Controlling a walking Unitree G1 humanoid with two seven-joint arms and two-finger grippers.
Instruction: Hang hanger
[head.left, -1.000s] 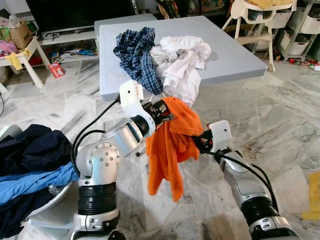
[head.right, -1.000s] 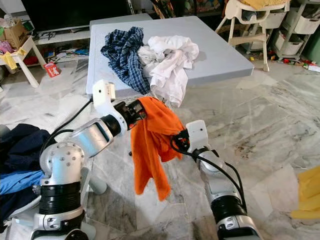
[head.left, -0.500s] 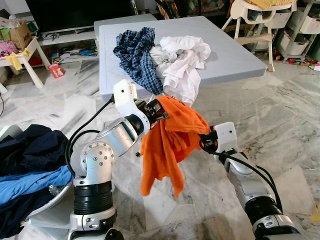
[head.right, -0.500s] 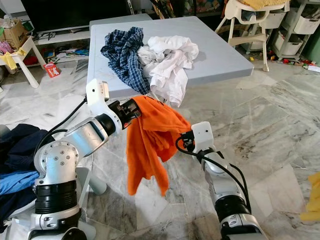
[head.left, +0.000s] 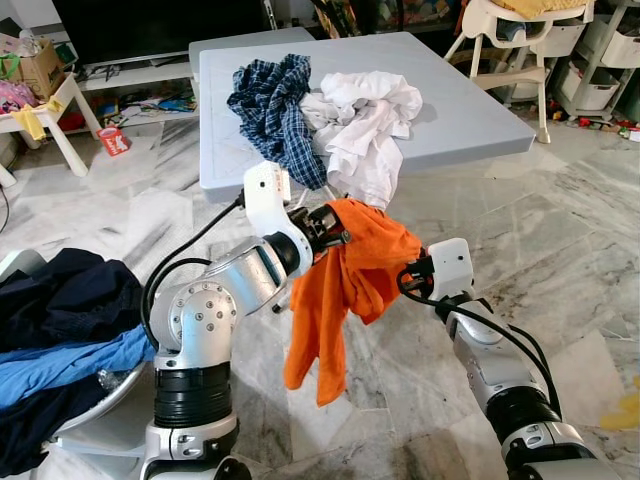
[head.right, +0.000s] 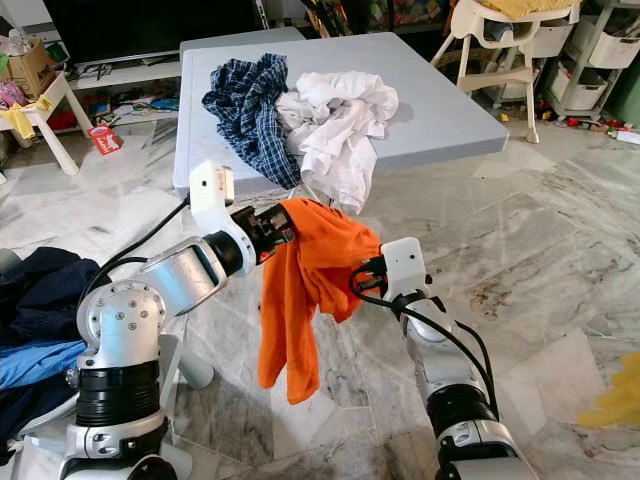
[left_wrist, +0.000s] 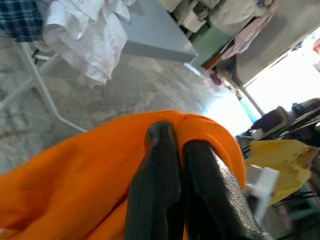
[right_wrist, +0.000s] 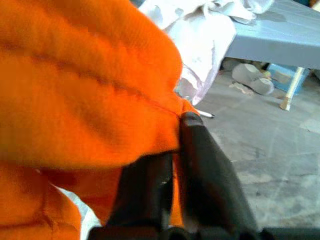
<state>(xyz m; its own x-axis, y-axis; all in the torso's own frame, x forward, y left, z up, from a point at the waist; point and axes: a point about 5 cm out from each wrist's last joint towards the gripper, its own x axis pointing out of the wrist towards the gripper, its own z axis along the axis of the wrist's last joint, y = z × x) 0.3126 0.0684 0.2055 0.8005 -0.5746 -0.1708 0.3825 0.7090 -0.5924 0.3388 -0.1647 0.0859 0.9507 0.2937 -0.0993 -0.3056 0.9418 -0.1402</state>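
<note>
Orange garment (head.left: 345, 270), held just before the desk (head.left: 470, 110) over the floor: left pincer (head.left: 335, 228) and right pincer (head.left: 408, 282) both clamped on its upper edge, remainder hanging straight down between them.

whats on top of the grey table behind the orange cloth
On the grey table lie a blue checked shirt and a crumpled white garment that hangs over the near edge. Whatever lies under them is covered.
</note>
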